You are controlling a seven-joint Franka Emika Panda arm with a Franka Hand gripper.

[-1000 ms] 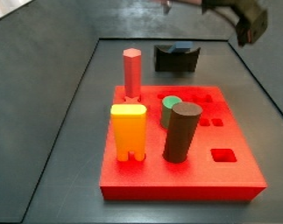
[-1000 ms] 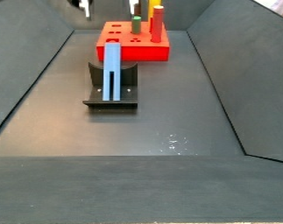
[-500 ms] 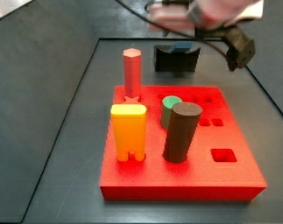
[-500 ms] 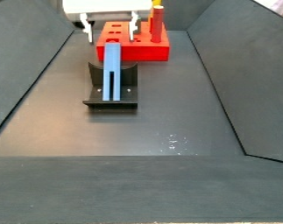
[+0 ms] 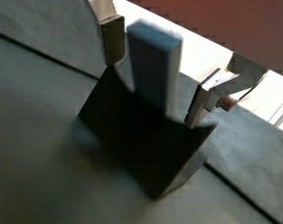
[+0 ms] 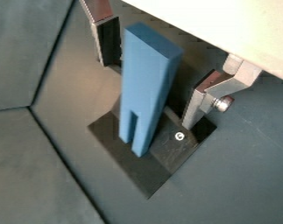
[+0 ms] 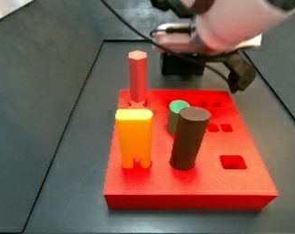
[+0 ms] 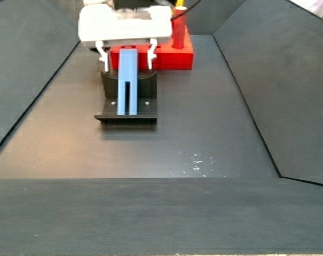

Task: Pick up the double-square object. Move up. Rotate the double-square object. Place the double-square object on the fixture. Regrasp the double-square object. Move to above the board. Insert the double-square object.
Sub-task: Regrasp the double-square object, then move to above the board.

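Note:
The double-square object (image 8: 128, 82) is a slim blue-grey bar resting at a slant on the black fixture (image 8: 128, 112). My gripper (image 8: 128, 58) hangs over the bar's far end, open, one finger on each side. In both wrist views the bar (image 5: 155, 61) (image 6: 147, 83) stands between the silver fingers (image 5: 112, 39) (image 6: 203, 94) with a gap on either side, so nothing is gripped. A slot shows in the bar's lower end in a wrist view. The red board (image 7: 193, 187) lies beyond the fixture, and its edge (image 8: 177, 57) shows behind the gripper.
On the board stand a red hexagonal peg (image 7: 137, 78), an orange notched block (image 7: 133, 137) and a dark brown cylinder (image 7: 189, 137), with a green piece (image 7: 176, 107) behind it. The arm (image 7: 229, 26) hides much of the fixture in a side view. Sloped dark walls (image 8: 30, 100) flank the floor.
The gripper has come down from above the fixture and now straddles the bar's far end. The bar and the pegs have not moved.

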